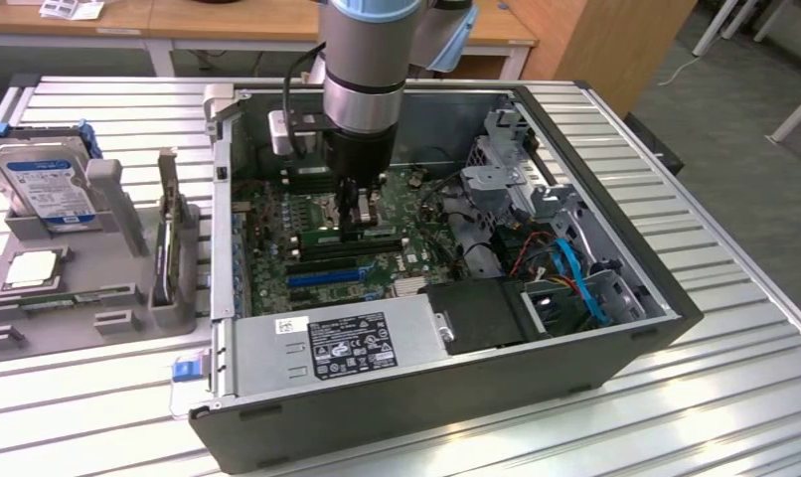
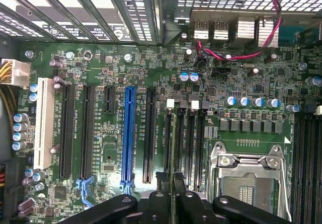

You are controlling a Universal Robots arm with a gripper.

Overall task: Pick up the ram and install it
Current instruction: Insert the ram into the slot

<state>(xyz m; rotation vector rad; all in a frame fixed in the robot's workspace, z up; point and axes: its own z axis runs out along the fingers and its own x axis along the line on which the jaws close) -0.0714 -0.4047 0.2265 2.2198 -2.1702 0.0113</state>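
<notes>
While the ram (image 2: 173, 182) is pinched edge-on between the nearly closed fingers of the gripper (image 2: 173, 204), it is held low inside the computer case (image 1: 599, 343), straight below the wrist. Its long axis is seen to run parallel to the black memory slots (image 2: 183, 143) just beneath it, beside the processor socket (image 2: 249, 178). Whether its lower edge is already touching a slot cannot be told.
</notes>
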